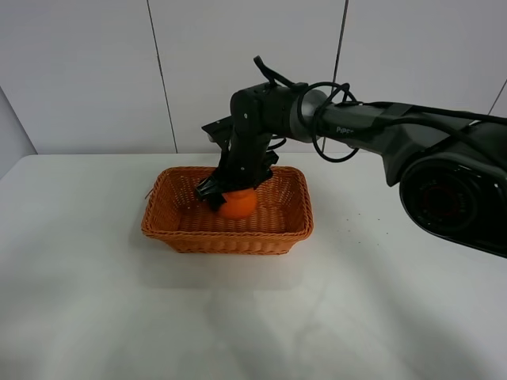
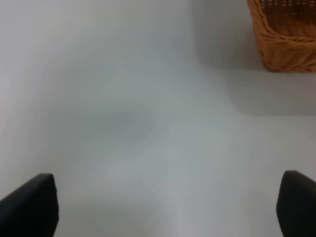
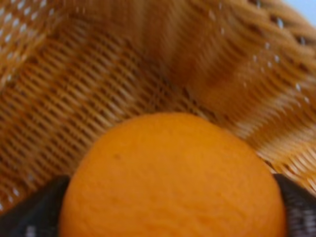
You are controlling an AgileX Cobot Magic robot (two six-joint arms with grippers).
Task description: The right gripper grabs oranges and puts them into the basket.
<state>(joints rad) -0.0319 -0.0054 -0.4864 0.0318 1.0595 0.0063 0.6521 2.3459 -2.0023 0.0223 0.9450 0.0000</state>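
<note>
The orange-brown wicker basket (image 1: 182, 236) stands in the middle of the white table. My right gripper (image 1: 226, 198) reaches down into it from the right and is shut on the orange (image 1: 238, 203), held inside the basket near its floor. In the right wrist view the orange (image 3: 173, 177) fills the lower frame between the two dark fingers (image 3: 34, 212), with the basket's woven wall (image 3: 148, 59) close behind. My left gripper (image 2: 168, 207) is open and empty over bare table; a corner of the basket (image 2: 286, 39) shows in its view.
The white table (image 1: 95, 301) spreads around the basket. A white panelled wall (image 1: 87, 71) stands behind the table. The right arm's large black base (image 1: 455, 198) sits at the right edge.
</note>
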